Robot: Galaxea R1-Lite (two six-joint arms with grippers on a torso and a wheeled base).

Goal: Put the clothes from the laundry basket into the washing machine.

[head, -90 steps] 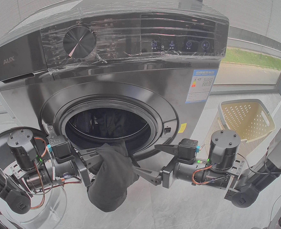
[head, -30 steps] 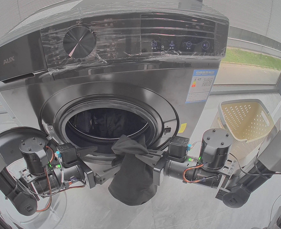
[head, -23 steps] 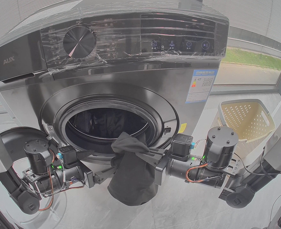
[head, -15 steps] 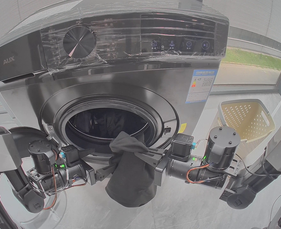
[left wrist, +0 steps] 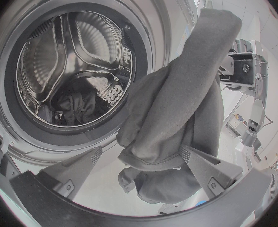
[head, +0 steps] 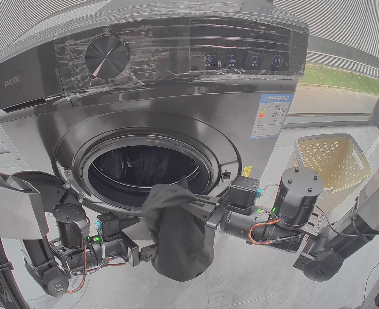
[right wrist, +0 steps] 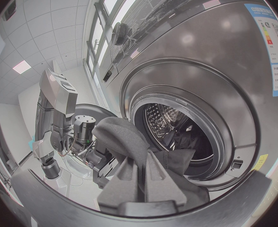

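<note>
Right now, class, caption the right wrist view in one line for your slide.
Right pincer shut on a dark garment in front of the open washing machine.

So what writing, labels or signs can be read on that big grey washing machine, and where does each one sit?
Dark grey front-loading washing machine, upper left corner: a maker's mark in pale capitals, not quoted here.
Round black dial: words around it, too small to read.
Touch panel: lit icons, the last a play-pause sign; captions too small.
Blue-and-white energy label: print too small to read.
Small yellow sticker: unreadable.
</note>
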